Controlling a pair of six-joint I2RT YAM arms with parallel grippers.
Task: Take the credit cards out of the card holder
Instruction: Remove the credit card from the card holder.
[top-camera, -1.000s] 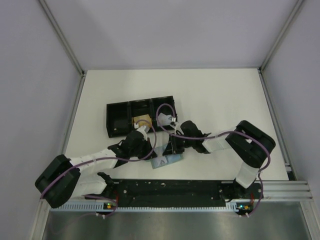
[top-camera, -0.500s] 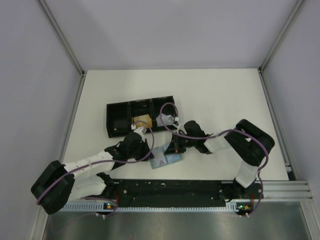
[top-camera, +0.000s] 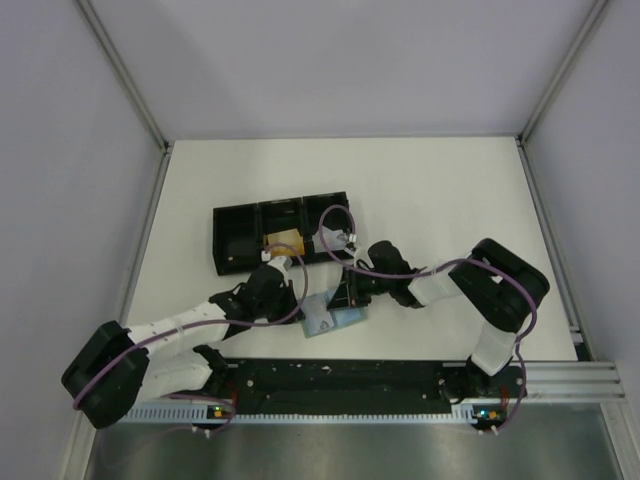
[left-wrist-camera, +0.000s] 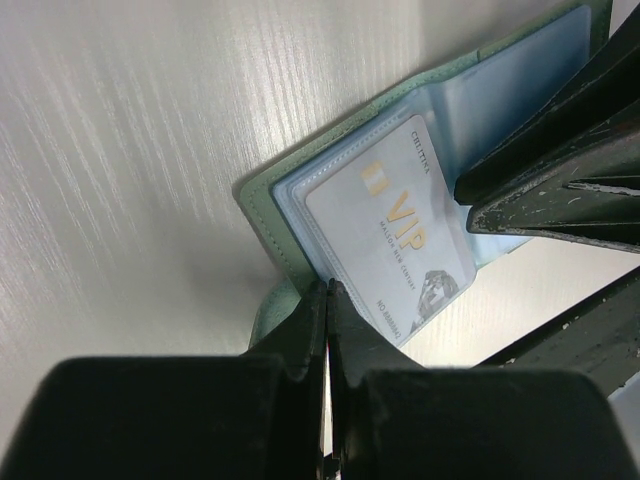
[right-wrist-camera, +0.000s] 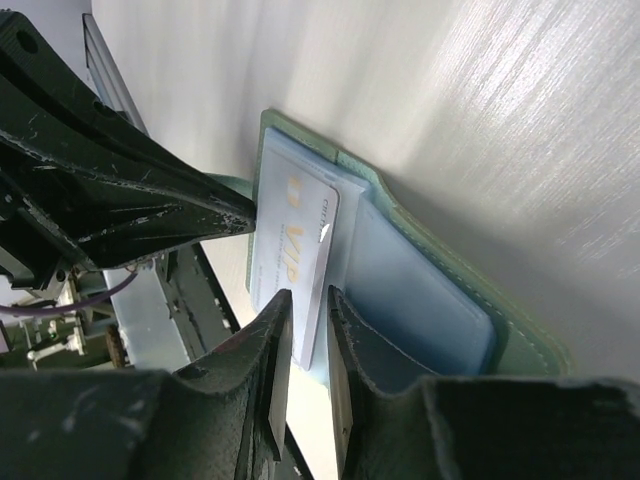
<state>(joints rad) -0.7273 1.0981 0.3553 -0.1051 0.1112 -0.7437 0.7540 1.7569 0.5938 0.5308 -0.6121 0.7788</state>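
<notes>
The pale green card holder (top-camera: 348, 318) lies open on the table, also in the left wrist view (left-wrist-camera: 262, 195) and the right wrist view (right-wrist-camera: 430, 295). A silvery VIP card (left-wrist-camera: 395, 250) lies almost wholly in its clear sleeve, as the right wrist view also shows (right-wrist-camera: 295, 235). My left gripper (left-wrist-camera: 328, 288) is shut, its tips on the holder's near edge (top-camera: 300, 304). My right gripper (right-wrist-camera: 305, 305) has its jaws slightly open at the card's edge from the other side (top-camera: 343, 300). A tan card (top-camera: 283, 243) lies in the black tray.
The long black three-compartment tray (top-camera: 240, 209) stands just behind the two grippers. The arms' black base rail (top-camera: 340, 378) runs along the near edge. Grey walls enclose the table on three sides.
My left arm has swung a little, its elbow lower and further left. The grippers and the holder stay nearly where they were.
</notes>
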